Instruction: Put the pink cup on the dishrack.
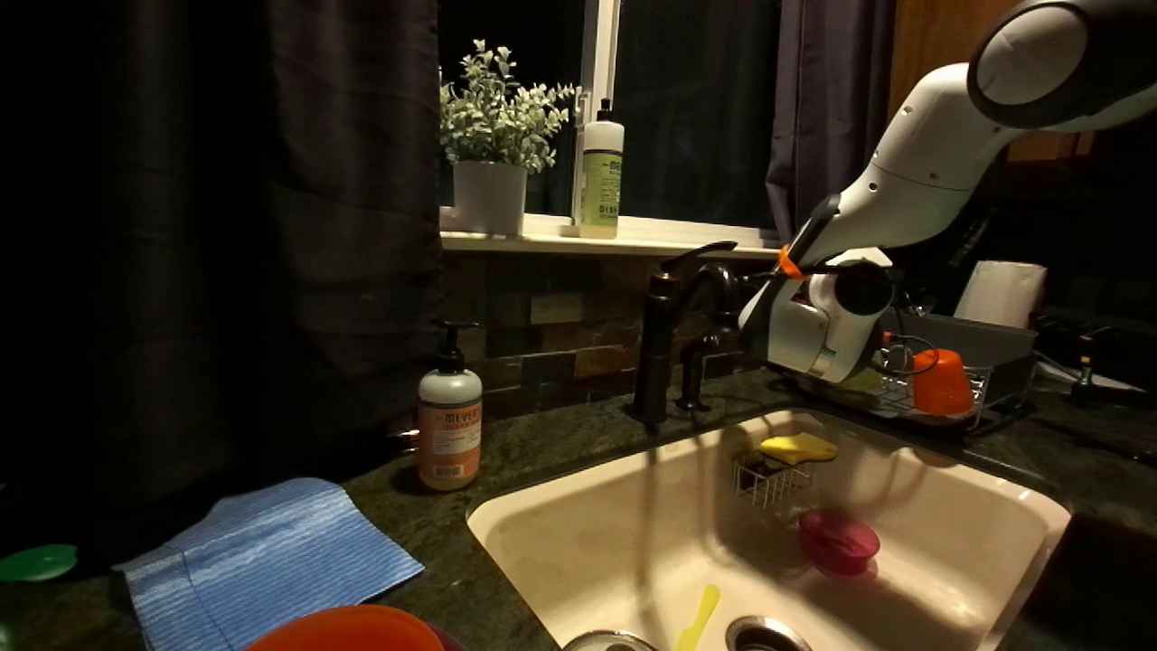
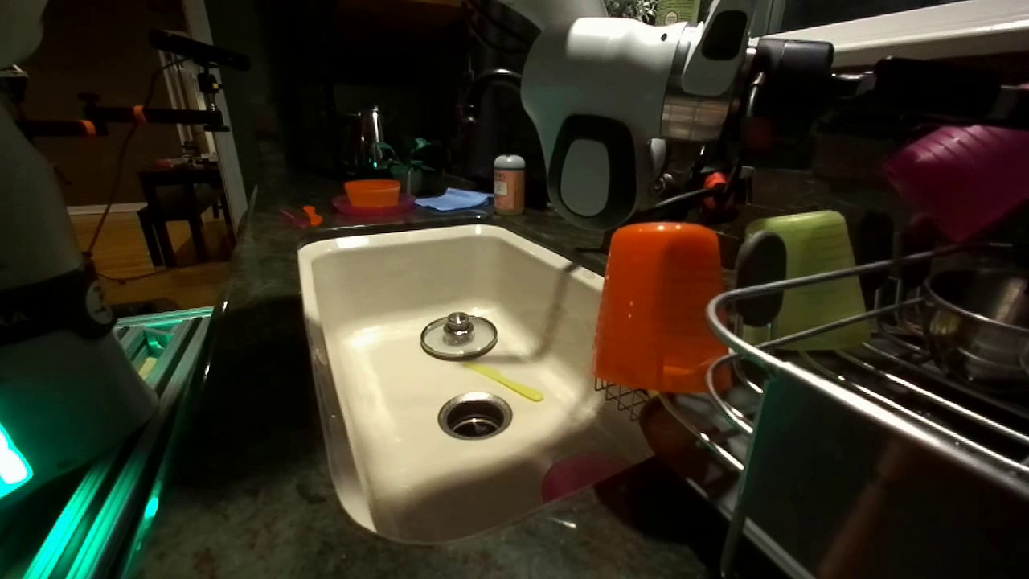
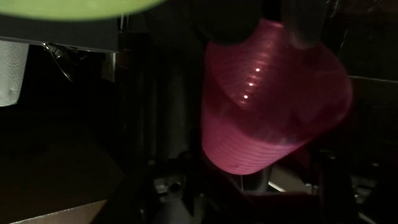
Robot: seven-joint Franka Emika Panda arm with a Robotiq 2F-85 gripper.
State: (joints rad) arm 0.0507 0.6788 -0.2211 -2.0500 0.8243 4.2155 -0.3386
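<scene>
The pink cup (image 3: 264, 109) fills the middle of the wrist view, tilted. My gripper (image 3: 270, 32) is partly open, holding it; two dark fingertips overlap the cup's upper part. In an exterior view the pink cup (image 2: 961, 181) hangs tilted at the right, above the dishrack (image 2: 884, 498) and apart from it. The dark gripper is hard to make out there. In an exterior view the dishrack (image 1: 976, 339) stands beyond the sink, partly behind the arm; the gripper and pink cup are hidden there.
An orange cup (image 2: 663, 310), a green cup (image 2: 812, 273) and a metal pot (image 2: 981, 322) occupy the rack. The black faucet (image 1: 660, 344) stands near the arm. The sink (image 1: 578, 506) holds a pink dish (image 1: 839, 541), a glass lid (image 2: 458, 338) and a yellow-green knife (image 2: 506, 382).
</scene>
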